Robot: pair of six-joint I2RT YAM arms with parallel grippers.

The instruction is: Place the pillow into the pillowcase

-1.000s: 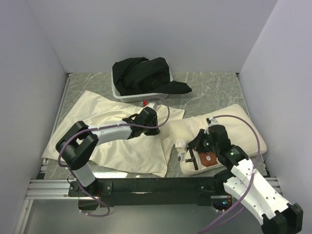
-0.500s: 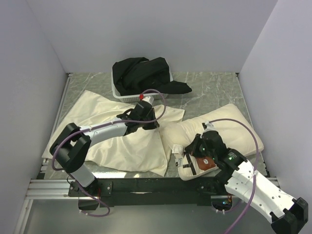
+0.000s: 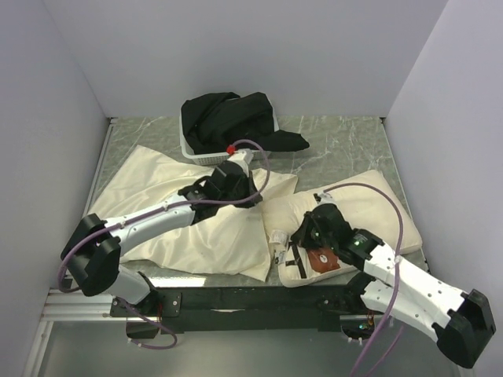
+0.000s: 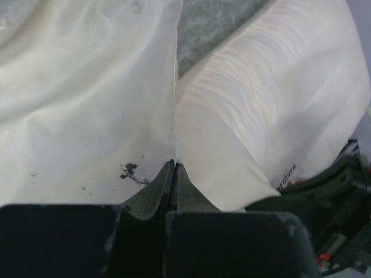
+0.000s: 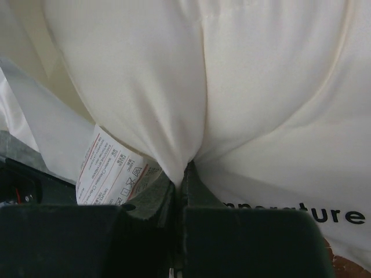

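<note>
Pinching the edge of the thin, probably slippery pillowcase (image 3: 169,228), spreading at nine o'clock, in the closed left gripper (image 4: 175,166), and clamping the right gripper (image 5: 185,169) on a fold of the soft, seemingly light pillow (image 3: 369,208) at four o'clock.

The top external camera sits high above and behind the arm bases, facing the far wall and looking down on the whole worktop (image 3: 338,149), pillow (image 3: 369,208) included. The left wrist camera looks along the left gripper (image 4: 174,169) from very close, with the pillowcase (image 4: 75,98) left of the pillow. The right wrist camera, behind the right gripper (image 5: 184,172), is so near the pillow that fabric fills its frame. All three views share the pillow.
</note>
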